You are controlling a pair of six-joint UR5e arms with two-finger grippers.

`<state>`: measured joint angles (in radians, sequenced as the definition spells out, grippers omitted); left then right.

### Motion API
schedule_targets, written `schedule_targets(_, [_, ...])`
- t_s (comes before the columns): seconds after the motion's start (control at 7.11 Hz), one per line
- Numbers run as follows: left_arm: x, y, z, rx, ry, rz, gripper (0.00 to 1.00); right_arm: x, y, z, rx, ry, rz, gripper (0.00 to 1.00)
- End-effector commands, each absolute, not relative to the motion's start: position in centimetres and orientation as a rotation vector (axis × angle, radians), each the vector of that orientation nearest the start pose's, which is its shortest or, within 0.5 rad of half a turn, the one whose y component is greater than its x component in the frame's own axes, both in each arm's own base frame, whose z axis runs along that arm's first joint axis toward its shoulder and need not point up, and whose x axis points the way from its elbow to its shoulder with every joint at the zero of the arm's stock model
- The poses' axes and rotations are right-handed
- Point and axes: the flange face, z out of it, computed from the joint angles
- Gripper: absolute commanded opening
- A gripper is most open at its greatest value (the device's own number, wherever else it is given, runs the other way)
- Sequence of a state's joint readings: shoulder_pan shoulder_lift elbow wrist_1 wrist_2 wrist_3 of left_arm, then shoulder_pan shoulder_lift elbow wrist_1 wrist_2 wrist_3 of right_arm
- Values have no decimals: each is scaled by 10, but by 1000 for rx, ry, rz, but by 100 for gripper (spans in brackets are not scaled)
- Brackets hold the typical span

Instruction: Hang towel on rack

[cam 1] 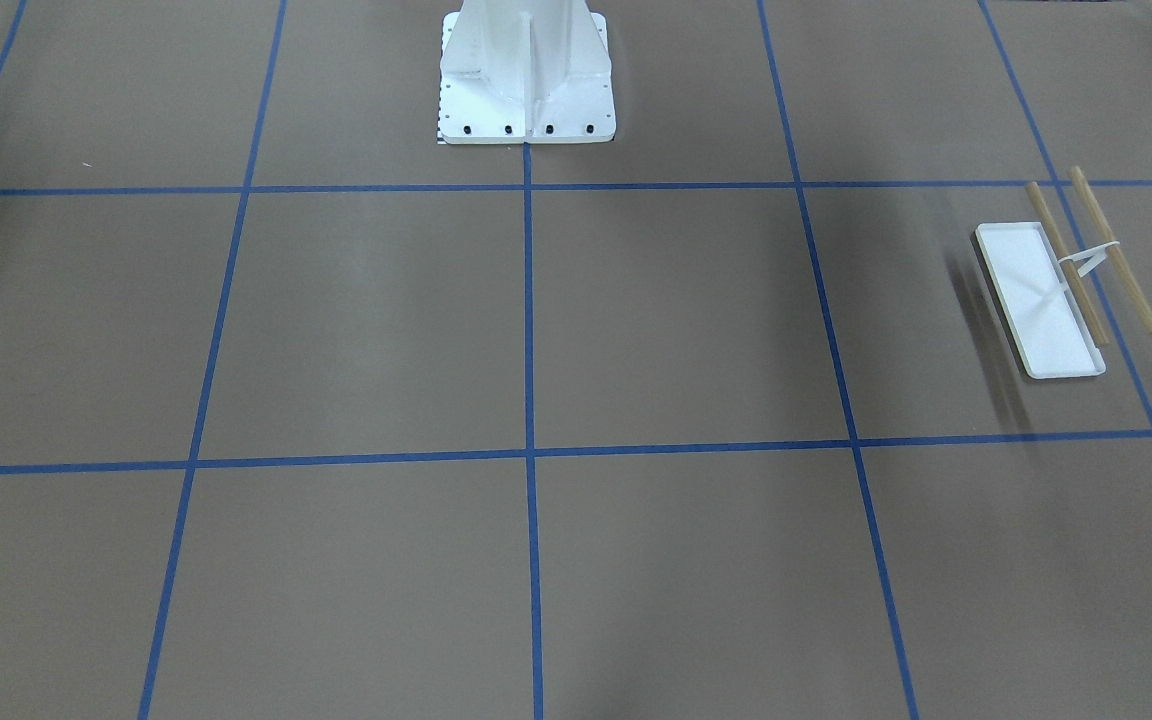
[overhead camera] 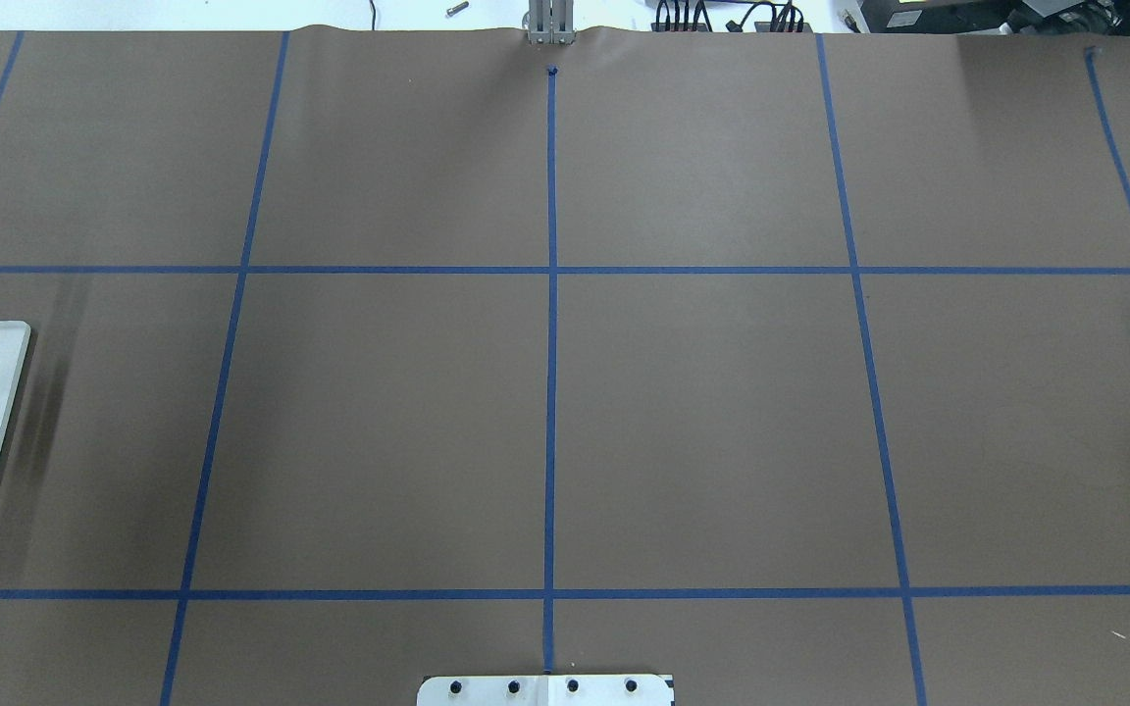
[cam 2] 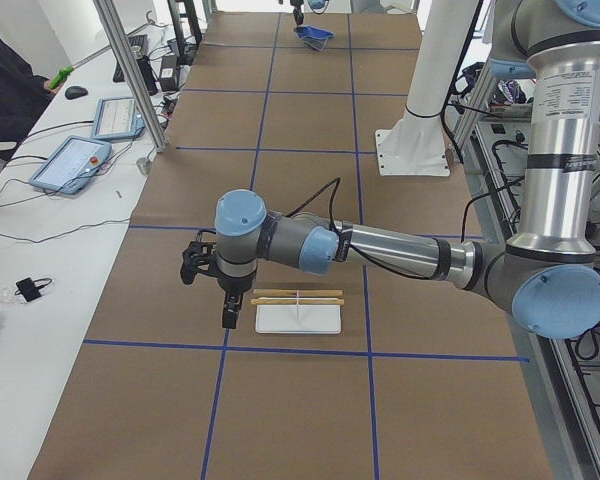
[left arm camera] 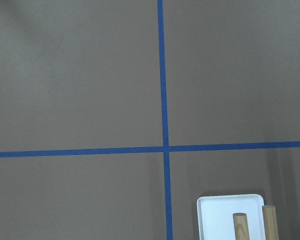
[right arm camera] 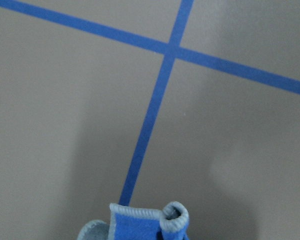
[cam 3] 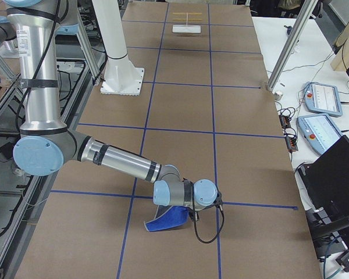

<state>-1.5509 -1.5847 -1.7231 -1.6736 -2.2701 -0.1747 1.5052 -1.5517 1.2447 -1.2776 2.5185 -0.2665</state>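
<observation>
Towel (cam 3: 168, 221): hanging at right claw (cam 3: 186, 214), far from rack (cam 1: 1036, 300); grip cannot be told.
Left claw (cam 2: 220, 300): hovering beside rack; state likewise unclear.
Tip: carrying high, draping evenly.

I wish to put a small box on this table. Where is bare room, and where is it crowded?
Bare: the middle squares in front of the white pedestal, and those between it and the rack. Crowded: around the rack, where the left claw hangs beside its end, and the table's right end, where the right arm bends over the towel.
</observation>
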Motion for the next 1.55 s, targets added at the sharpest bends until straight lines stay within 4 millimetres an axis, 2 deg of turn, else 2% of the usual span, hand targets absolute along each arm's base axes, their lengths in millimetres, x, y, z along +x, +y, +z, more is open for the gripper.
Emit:
schedule_targets(0.0, [-58, -526, 545, 177, 739, -180, 98, 37, -497, 713, 119, -1025, -162, 0])
schedule_targets(0.14, [-42, -548, 516, 147, 793, -283, 98, 35, -511, 662, 82, -1082, 2, 0])
schedule_targets(0.28, [-10, -563, 493, 97, 847, -324, 98, 35, -516, 606, 92, -1095, 95, 0])
schedule_targets(0.42, [20, -576, 468, 59, 871, -381, 98, 36, -514, 574, 113, -1105, 122, 0])
schedule_targets(0.7, [97, -599, 407, -38, 923, -497, 98, 35, -516, 509, 181, -1126, 119, 0])
schedule_targets(0.84, [128, -606, 375, -71, 950, -531, 98, 32, -525, 462, 169, -1159, 201, 0])
schedule_targets(0.99, [160, -608, 344, -110, 974, -567, 98, 18, -525, 407, 167, -1202, 218, 0])
schedule_targets(1.13, [190, -604, 322, -150, 990, -585, 98, -5, -516, 371, 149, -1231, 213, 0])
schedule_targets(1.41, [218, -608, 267, -216, 1035, -691, 98, -54, -507, 294, 246, -1232, 109, 0])
